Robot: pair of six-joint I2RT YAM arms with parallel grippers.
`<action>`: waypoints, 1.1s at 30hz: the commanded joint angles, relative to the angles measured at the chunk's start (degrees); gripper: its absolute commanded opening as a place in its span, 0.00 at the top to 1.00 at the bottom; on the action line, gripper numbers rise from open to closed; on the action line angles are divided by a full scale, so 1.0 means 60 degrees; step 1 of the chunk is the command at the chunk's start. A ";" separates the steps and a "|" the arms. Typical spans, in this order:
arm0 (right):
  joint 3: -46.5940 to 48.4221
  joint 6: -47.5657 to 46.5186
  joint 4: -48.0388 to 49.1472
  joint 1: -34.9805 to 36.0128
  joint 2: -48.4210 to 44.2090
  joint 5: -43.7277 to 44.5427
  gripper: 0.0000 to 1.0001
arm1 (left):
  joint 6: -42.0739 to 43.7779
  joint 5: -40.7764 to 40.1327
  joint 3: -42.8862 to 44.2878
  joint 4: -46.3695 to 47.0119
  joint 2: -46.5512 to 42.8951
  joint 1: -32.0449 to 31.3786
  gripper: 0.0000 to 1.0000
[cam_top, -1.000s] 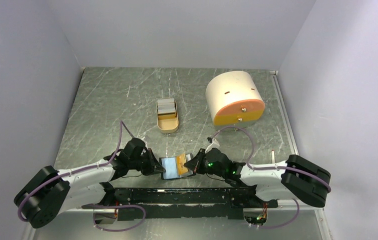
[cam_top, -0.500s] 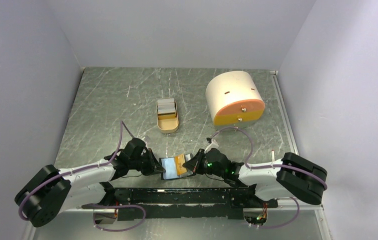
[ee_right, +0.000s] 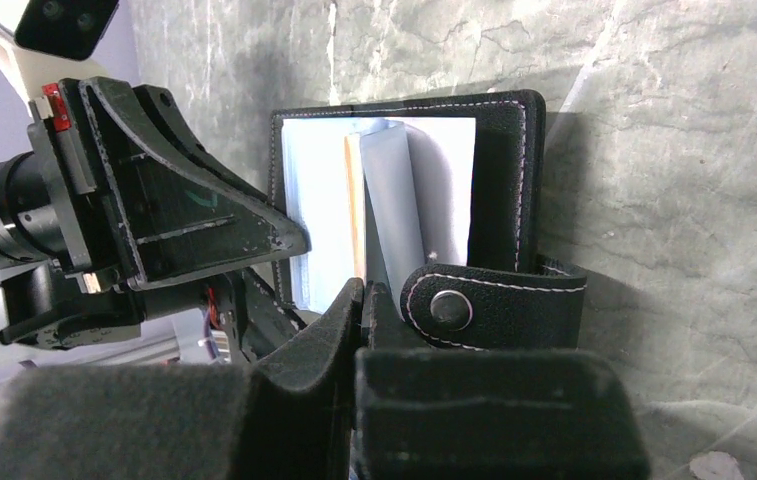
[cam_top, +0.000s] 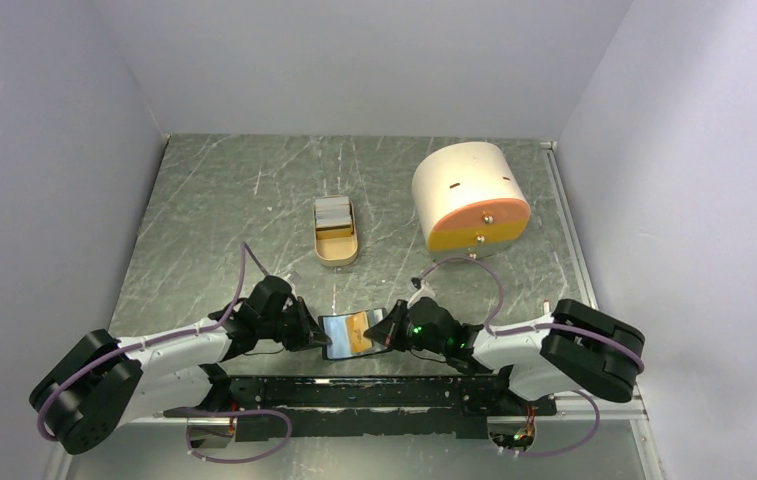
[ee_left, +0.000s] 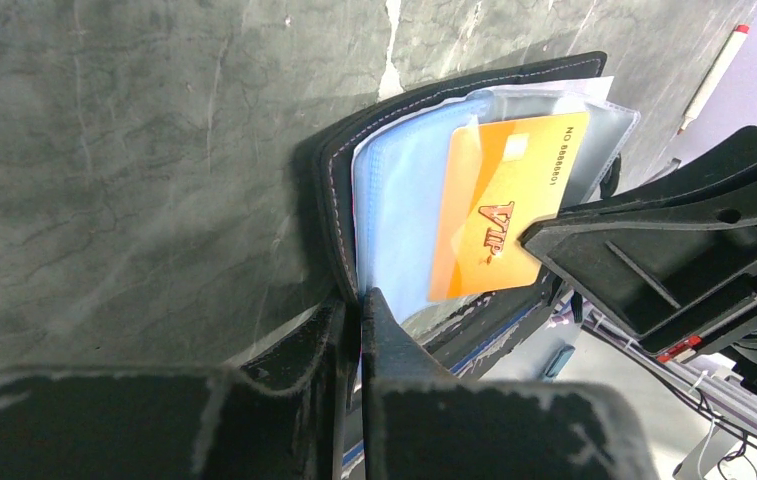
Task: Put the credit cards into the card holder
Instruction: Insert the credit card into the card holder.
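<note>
The left tool point(ee_left: 359, 300) has its fingers pressed together on the black cover edge of the wallet point(ee_left: 326, 200), which stands open between the two tools, just off their tips. The right tool point(ee_right: 364, 290) faces it from the opposite side, fingers pinched together on the near end of the orange card point(ee_left: 499, 215). That card lies against the wallet's pale blue inner pockets, partly tucked in, with its printed face towards the left tool. The wallet's snap tab point(ee_right: 484, 305) hangs loose right beside the right tool's fingers. Beyond both tools, well apart from them on the tabletop point(cam_top: 224, 200), sits a tan tray point(cam_top: 336, 252) with more cards point(cam_top: 332, 212) lying in its far end. A cream-and-orange cylinder point(cam_top: 469, 195) stands farther out, on the right tool's side.
</note>
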 commanded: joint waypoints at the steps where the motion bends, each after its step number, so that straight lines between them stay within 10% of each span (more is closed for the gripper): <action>1: -0.0135 0.0192 0.0187 -0.0058 0.0317 -0.0274 1.00 | 0.0074 0.0057 0.0038 0.0019 -0.0059 -0.0051 0.90; 15: 0.1090 -0.0972 -0.3007 -0.0043 0.0156 0.0232 0.60 | -0.0001 0.0160 0.0061 0.0057 -0.0173 -0.0072 0.83; 33: 0.1617 -0.1508 -0.1416 0.0119 0.1172 -0.0918 0.69 | -0.0083 0.0616 -0.0013 0.0977 -0.0321 -0.0178 0.77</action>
